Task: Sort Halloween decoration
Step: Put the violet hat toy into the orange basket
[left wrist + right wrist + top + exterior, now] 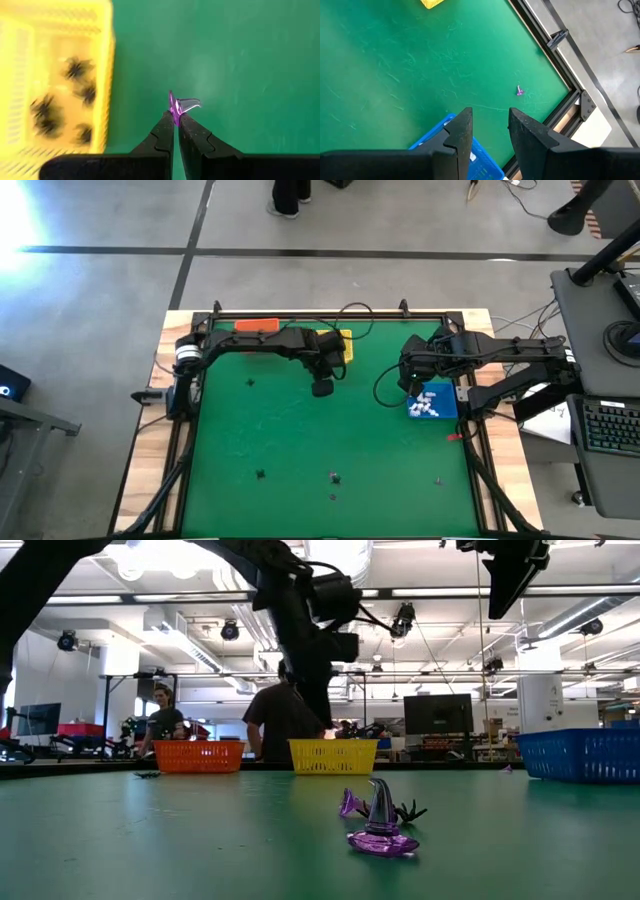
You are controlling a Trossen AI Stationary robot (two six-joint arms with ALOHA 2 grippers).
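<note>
Your left gripper (175, 120) has its fingers pinched on a small purple trinket (179, 106), held above the green desk (300, 440) just beside the yellow basket (55, 80), which sits at the far edge and holds black spiders (75, 67). Your right gripper (490, 125) hangs over the blue basket (433, 404) near the right edge, fingers apart and holding nothing; white pieces (426, 402) lie in that basket. A purple witch hat (380, 825) stands near the desk's front edge.

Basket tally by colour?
orange basket: 1
yellow basket: 1
blue basket: 1
Total: 3
</note>
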